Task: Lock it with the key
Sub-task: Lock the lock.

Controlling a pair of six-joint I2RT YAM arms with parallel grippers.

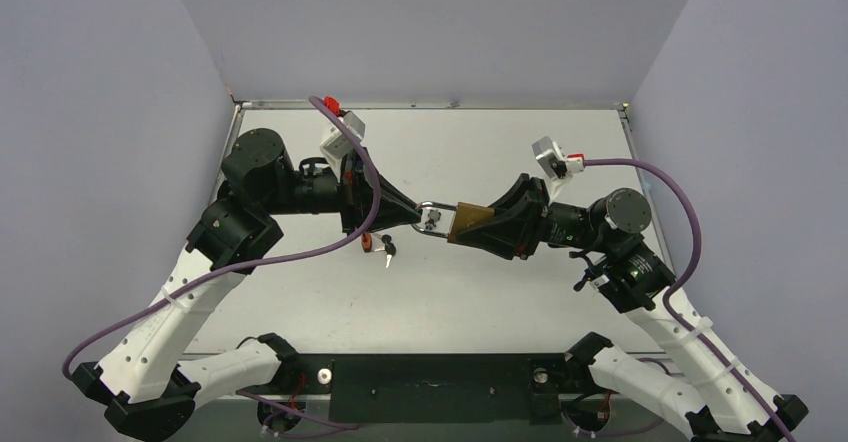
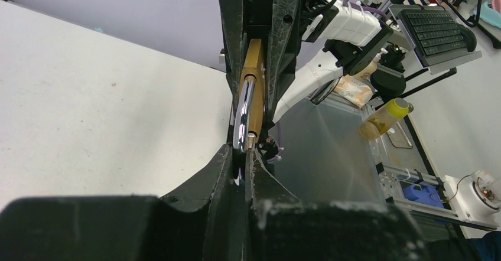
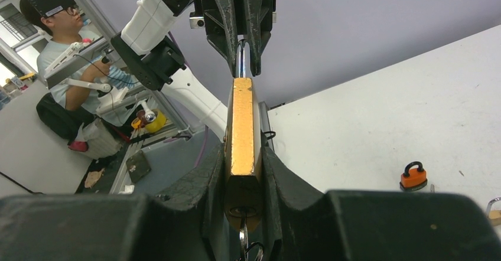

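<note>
The lock hangs above the middle of the counter, pinched between both arms in the top view: the left gripper grips its silver shackle from 9 o'clock, and the right gripper clamps the brass body from 3 o'clock. A small orange-red object lies on the counter at 7 o'clock of the left gripper. In the left wrist view, the left gripper is clenched on the shackle's bend, the body running toward 12 o'clock. In the right wrist view, the right gripper squeezes the body's flat faces, and a key hangs from its underside at 6 o'clock.
</note>
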